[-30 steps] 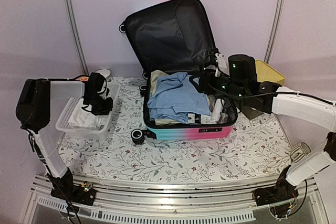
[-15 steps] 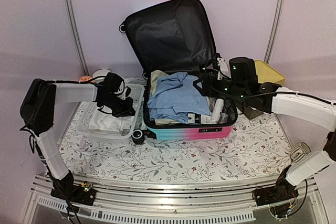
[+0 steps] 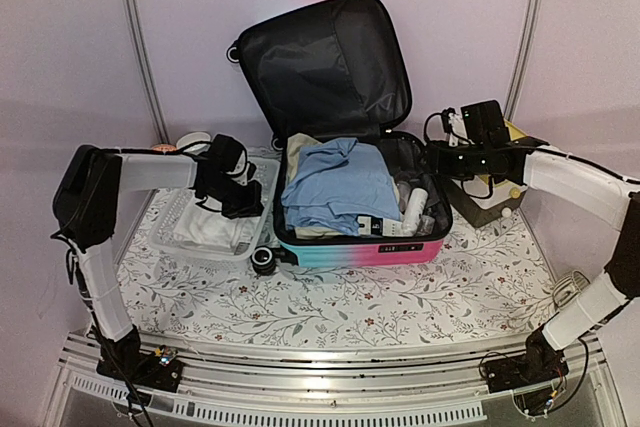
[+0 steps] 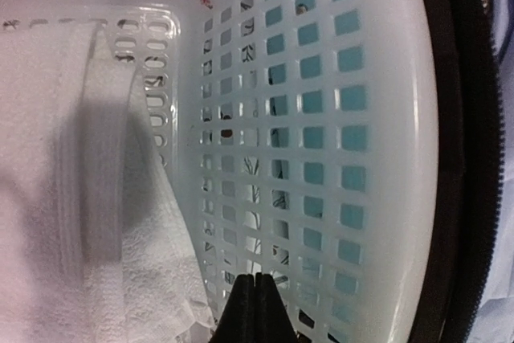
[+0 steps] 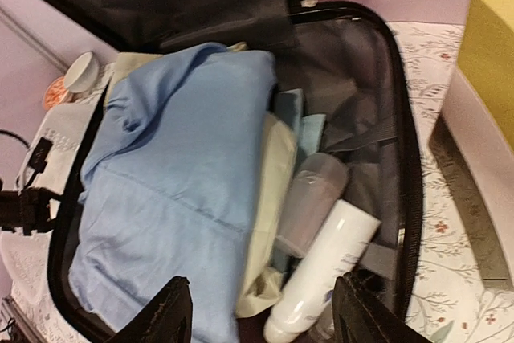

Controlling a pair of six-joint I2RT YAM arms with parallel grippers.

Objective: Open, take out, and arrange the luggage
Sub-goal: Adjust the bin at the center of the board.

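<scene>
The luggage (image 3: pixel 360 250) lies open mid-table with its black-lined lid (image 3: pixel 325 62) propped up. A blue shirt (image 3: pixel 335 182) (image 5: pixel 177 174), a pale folded cloth (image 5: pixel 269 190), a white bottle (image 3: pixel 412 209) (image 5: pixel 321 271) and a clear bottle (image 5: pixel 309 198) fill it. My right gripper (image 3: pixel 437 159) (image 5: pixel 261 311) hovers open by the luggage's right side, nothing between its fingers. My left gripper (image 3: pixel 245 209) (image 4: pixel 257 279) is shut and empty, low inside the white basket (image 3: pixel 165 242) against its perforated right wall (image 4: pixel 385 118).
A white towel (image 3: pixel 205 229) (image 4: pixel 80 158) lies in the basket, which sits against the luggage's left side. A yellow-topped drawer box (image 3: pixel 500 192) (image 5: pixel 490 46) stands right of the luggage, under my right arm. A small white cup (image 3: pixel 193 140) sits behind the basket.
The basket slid right with my left gripper inside it and now sits against the luggage. My right arm drew back to the right, from over the luggage towards the drawer box.
</scene>
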